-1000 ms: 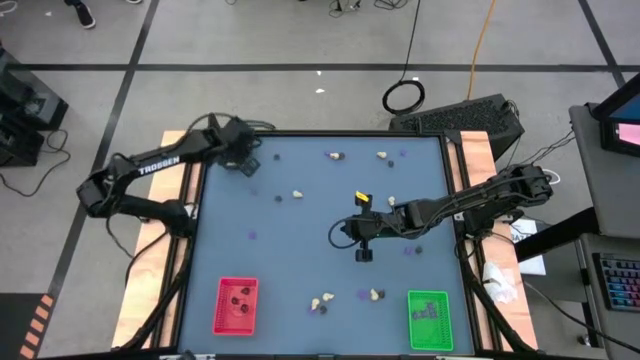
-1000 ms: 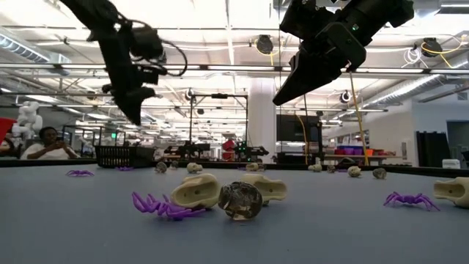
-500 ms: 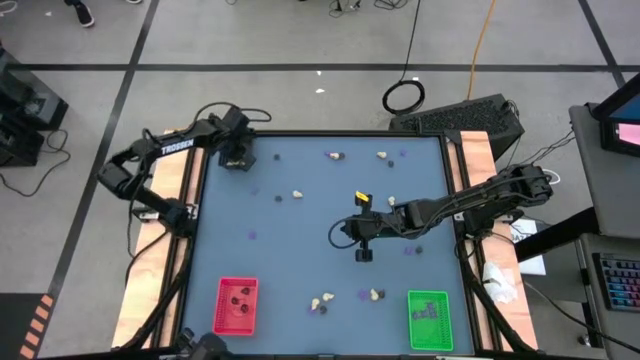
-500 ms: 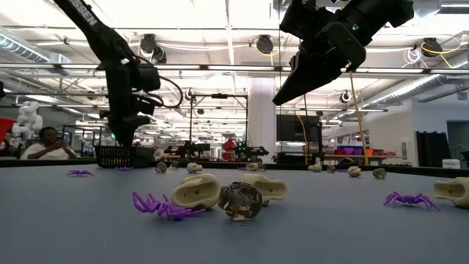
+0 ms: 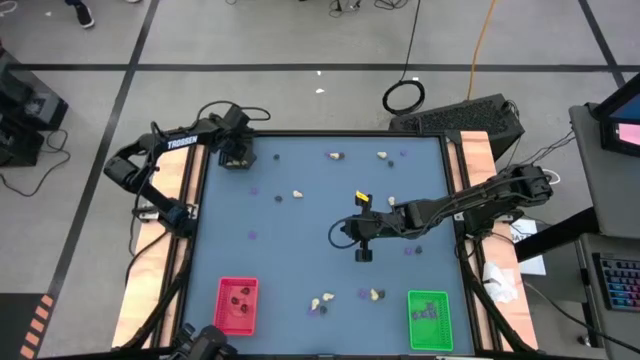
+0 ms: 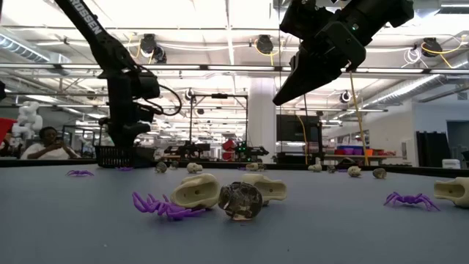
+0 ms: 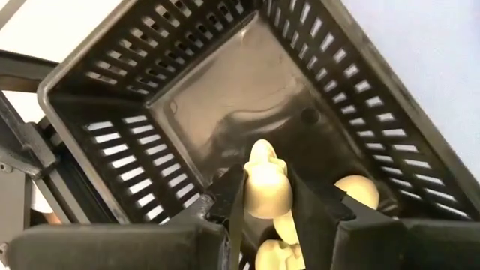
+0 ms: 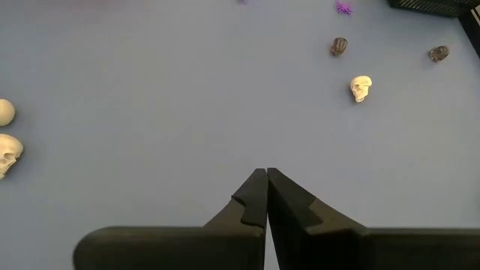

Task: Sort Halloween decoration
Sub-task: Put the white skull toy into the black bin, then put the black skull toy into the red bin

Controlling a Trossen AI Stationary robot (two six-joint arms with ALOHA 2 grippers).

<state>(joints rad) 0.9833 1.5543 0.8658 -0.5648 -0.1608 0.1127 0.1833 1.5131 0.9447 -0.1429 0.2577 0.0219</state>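
Observation:
My left gripper (image 5: 237, 157) hangs over the black slotted tray (image 7: 225, 97) at the table's far left corner, with a cream-white skull (image 7: 266, 184) between its fingers. More cream skulls (image 7: 357, 192) lie on the tray's floor. My right gripper (image 8: 266, 174) is shut and empty, above the middle of the table (image 5: 364, 252). Loose trinkets lie on the blue mat: cream skulls (image 6: 196, 192), a dark skull (image 6: 239, 200) and purple spiders (image 6: 163, 207). My left gripper pinches the cream skull's two sides (image 7: 251, 191) between its two fingers. The fingers slant steeply down into the tray from above. The skull is clear of the tray's floor, its narrow end toward the tray.
A red tray (image 5: 237, 304) with dark trinkets stands at the near left and a green tray (image 5: 430, 318) at the near right. A small yellow label is fixed on the right arm. Trinkets are scattered along the far edge and near the front.
My left gripper has swung toward the table's far left corner and come down over the black tray, tipping to point more steeply down. My right arm has kept still.

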